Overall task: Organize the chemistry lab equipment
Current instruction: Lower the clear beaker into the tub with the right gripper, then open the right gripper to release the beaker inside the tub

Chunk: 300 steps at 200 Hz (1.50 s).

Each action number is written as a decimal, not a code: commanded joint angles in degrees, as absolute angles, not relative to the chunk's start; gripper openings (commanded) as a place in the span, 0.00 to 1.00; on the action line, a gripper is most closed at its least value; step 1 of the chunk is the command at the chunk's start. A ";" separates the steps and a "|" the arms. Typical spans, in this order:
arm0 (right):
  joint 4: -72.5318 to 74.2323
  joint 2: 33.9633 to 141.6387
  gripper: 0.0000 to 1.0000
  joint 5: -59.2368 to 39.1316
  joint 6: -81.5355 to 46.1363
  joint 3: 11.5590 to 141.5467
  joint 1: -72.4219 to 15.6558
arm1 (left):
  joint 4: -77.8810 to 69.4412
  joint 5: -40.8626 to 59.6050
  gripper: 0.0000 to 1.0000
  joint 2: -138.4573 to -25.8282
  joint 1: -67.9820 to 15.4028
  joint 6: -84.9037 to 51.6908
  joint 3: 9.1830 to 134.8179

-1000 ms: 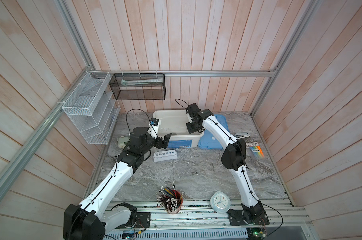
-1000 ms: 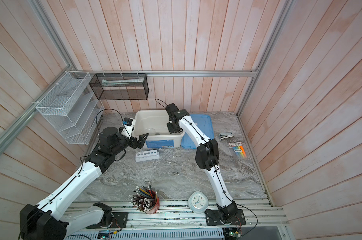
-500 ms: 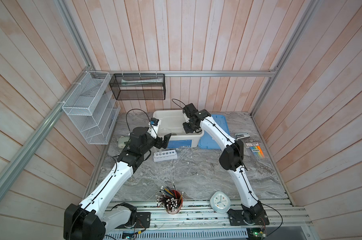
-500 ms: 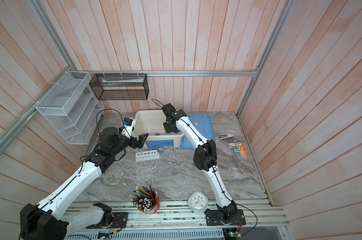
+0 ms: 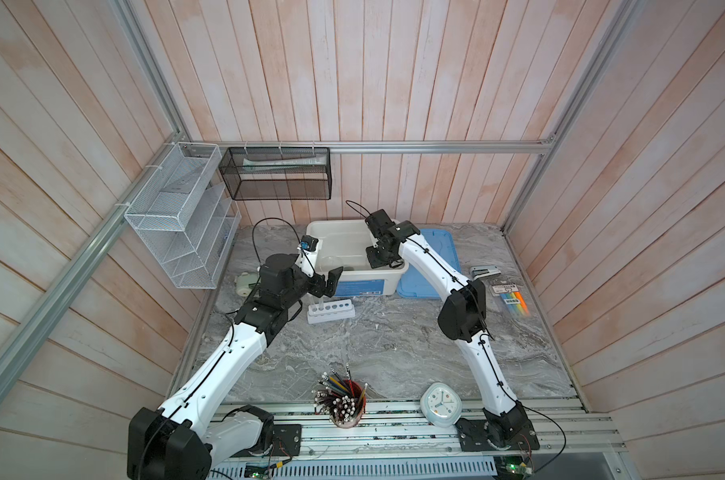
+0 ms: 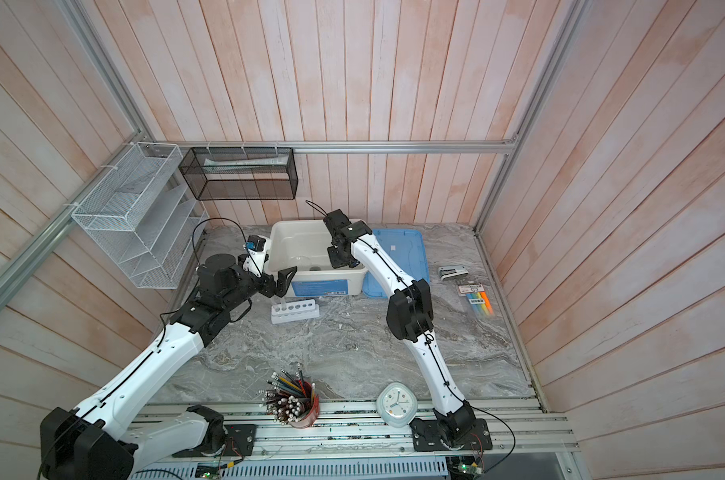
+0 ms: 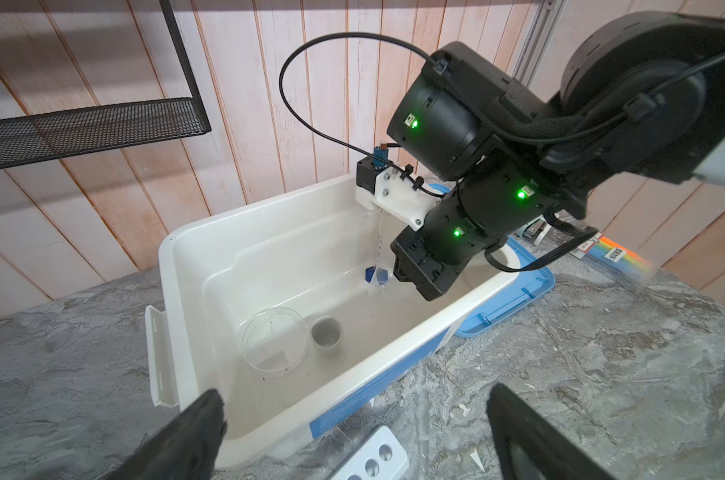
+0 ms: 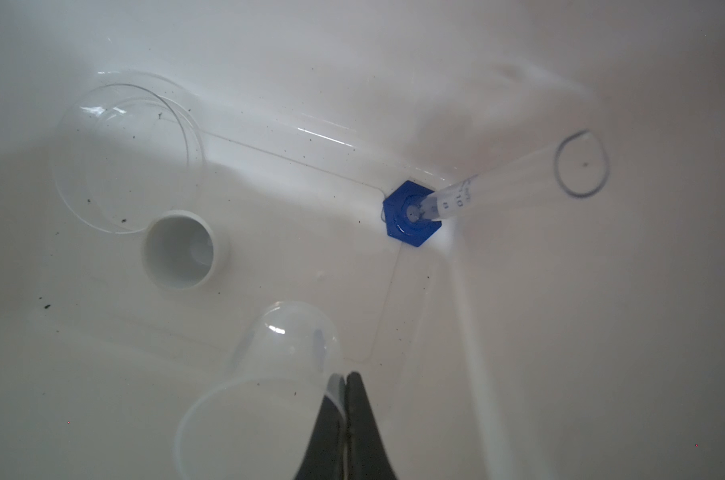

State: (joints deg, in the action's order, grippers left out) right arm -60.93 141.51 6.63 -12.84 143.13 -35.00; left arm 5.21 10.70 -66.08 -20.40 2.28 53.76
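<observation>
My right gripper (image 8: pixel 346 376) is down inside the white bin (image 5: pixel 317 232) and is shut on the rim of a clear cup (image 8: pixel 269 374) that tilts above the bin floor. On that floor lie a flat round dish (image 8: pixel 124 153) and a tiny white cup (image 8: pixel 180 249). A thin clear tube on a blue hexagonal base (image 8: pixel 412 214) stands in the corner. The white six-hole rack (image 5: pixel 331 311) stands in front of the bin. My left gripper (image 5: pixel 323 286) hangs open high above the table near the rack, empty.
A blue lid (image 5: pixel 443 249) lies right of the bin. A stapler (image 5: pixel 485 272) and a marker pack (image 5: pixel 510 297) sit at the right wall. The red cup of pencils (image 5: pixel 344 405) and the white clock (image 5: pixel 440 405) stand at the front edge. Wire shelves (image 5: pixel 182 216) hang at the left.
My right gripper has shifted slightly left and lower inside the bin, still shut. The left arm has not moved.
</observation>
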 commanded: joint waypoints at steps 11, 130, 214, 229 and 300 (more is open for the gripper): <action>-61.76 143.70 0.06 7.47 -13.63 142.80 -35.11 | 5.52 11.91 1.00 -65.04 -20.13 1.76 52.81; -61.94 145.19 0.07 7.35 -13.18 142.03 -34.95 | 5.54 11.82 1.00 -64.95 -20.13 1.67 52.64; -61.48 146.16 0.10 6.59 -12.74 141.68 -34.65 | 5.47 11.70 1.00 -65.21 -20.13 1.67 52.49; -61.61 146.25 0.12 6.51 -12.66 141.59 -34.55 | 5.54 11.86 1.00 -65.28 -20.13 1.67 52.58; -61.17 146.36 0.21 6.04 -12.41 141.56 -34.50 | 5.54 11.83 1.00 -65.22 -20.08 1.58 52.56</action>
